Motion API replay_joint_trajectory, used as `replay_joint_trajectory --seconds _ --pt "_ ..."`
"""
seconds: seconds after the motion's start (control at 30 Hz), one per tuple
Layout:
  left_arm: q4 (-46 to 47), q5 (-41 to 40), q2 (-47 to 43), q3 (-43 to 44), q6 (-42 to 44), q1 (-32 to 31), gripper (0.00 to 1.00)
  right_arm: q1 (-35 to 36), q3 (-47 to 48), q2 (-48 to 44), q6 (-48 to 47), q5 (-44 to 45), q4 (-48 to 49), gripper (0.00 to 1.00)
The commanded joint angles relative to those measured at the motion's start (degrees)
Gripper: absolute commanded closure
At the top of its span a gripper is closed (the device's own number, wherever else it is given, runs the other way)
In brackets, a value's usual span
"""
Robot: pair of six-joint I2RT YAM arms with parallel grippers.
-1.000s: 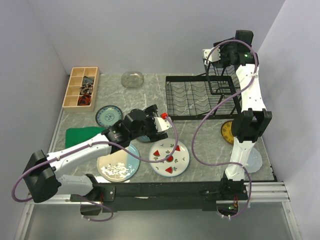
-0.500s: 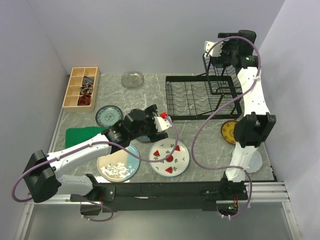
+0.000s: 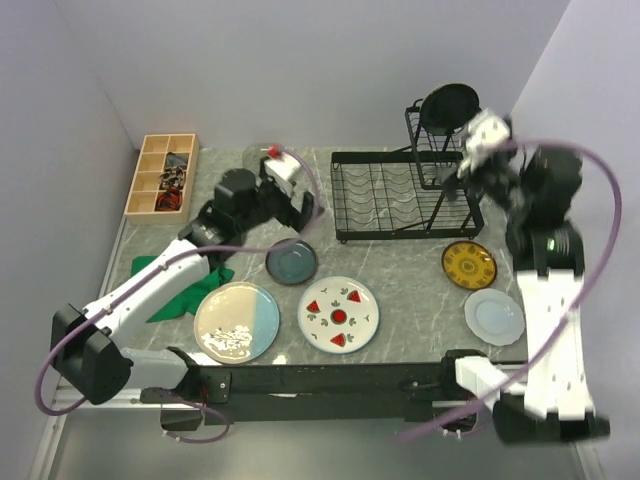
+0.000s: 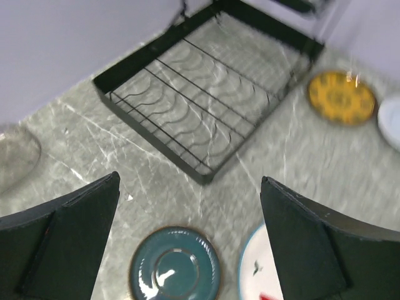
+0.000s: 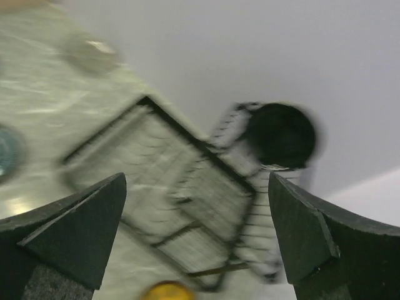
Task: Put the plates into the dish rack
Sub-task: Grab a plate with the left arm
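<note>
The black wire dish rack (image 3: 390, 195) stands at the back right, and a black plate (image 3: 449, 103) stands upright in its raised upper basket. My right gripper (image 3: 472, 160) hangs open and empty in front of the right part of that basket; its wrist view shows the black plate (image 5: 281, 134) beyond its fingers. My left gripper (image 3: 303, 210) is open and empty left of the rack, above a slate-blue plate (image 4: 174, 270). On the table lie a watermelon plate (image 3: 338, 314), a cream-and-blue plate (image 3: 236, 321), a yellow plate (image 3: 469, 264) and a pale white plate (image 3: 494, 316).
A wooden compartment box (image 3: 162, 175) sits at the back left. A green cloth (image 3: 189, 297) lies partly under the left arm. A clear glass plate (image 3: 258, 156) rests near the back wall behind the left wrist. Walls close in on the left, the back and the right.
My right gripper opened, left the black plate in the upper basket and drew back to the right. My left arm swung back from over the slate-blue plate, uncovering it.
</note>
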Motion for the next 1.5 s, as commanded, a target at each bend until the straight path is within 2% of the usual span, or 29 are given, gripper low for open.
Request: replay_joint_trajectory --seconds 0.0,0.07,0.13,0.2,0.3,0.37,0.5,0.6,0.67,0.83,1.03,1.2,1.4,1.47 --pt "5.27 7.12 2.00 1.71 -18.42 7.15 0.01 0.18 -16.08 -8.04 11.97 -12.43 -2.06 0.00" --pt "5.98 6.51 2.97 0.92 -23.79 9.27 0.01 0.18 -24.79 -14.28 12.85 -12.88 1.10 0.00" --pt "4.32 8.60 3.84 0.57 -34.07 12.53 0.01 0.18 -31.98 -19.02 14.26 -14.89 3.64 0.00" --pt "1.68 10.19 3.41 -1.53 -41.09 14.02 0.01 0.18 -37.87 -21.24 16.88 -16.48 5.23 0.00" --pt "-0.26 9.15 -0.18 -8.99 -47.25 14.03 0.00 0.18 -43.60 -23.09 19.35 -18.85 9.54 0.00" --pt "-2.62 5.05 -3.00 -13.75 -50.00 13.94 0.02 0.18 -42.49 -23.01 16.65 -17.19 5.95 0.00" --pt "-10.88 -4.46 -5.81 -17.71 -57.55 13.51 0.10 0.18 -42.14 -21.96 16.11 -13.15 6.04 0.00" --pt "-14.23 -9.21 -5.47 -18.07 -58.71 11.40 0.12 0.18 -40.82 -20.11 15.58 -15.07 3.14 0.00" --pt "-16.42 -10.62 -2.93 -16.67 -58.01 9.91 0.12 0.27 -40.72 -20.10 15.49 -15.25 2.52 0.00" --pt "-22.23 -20.63 5.32 -12.44 -56.69 5.59 0.12 0.18 -41.34 -22.47 15.67 -14.99 3.31 0.00" --pt "-22.67 -24.69 10.00 -11.65 -56.60 5.33 0.18 0.18 -41.60 -23.71 15.49 -15.16 3.31 0.00" --pt "-19.70 -23.91 12.98 -11.65 -55.38 5.24 0.24 0.18 -41.25 -23.88 15.23 -16.04 2.52 0.00" --pt "-18.01 -22.05 19.83 -8.31 -52.91 5.15 0.40 0.18 -41.43 -24.41 15.23 -16.22 2.78 0.00" --pt "-18.37 -22.32 21.07 -7.26 -52.04 5.24 0.48 0.10 -41.43 -24.32 15.14 -16.31 2.78 0.00"
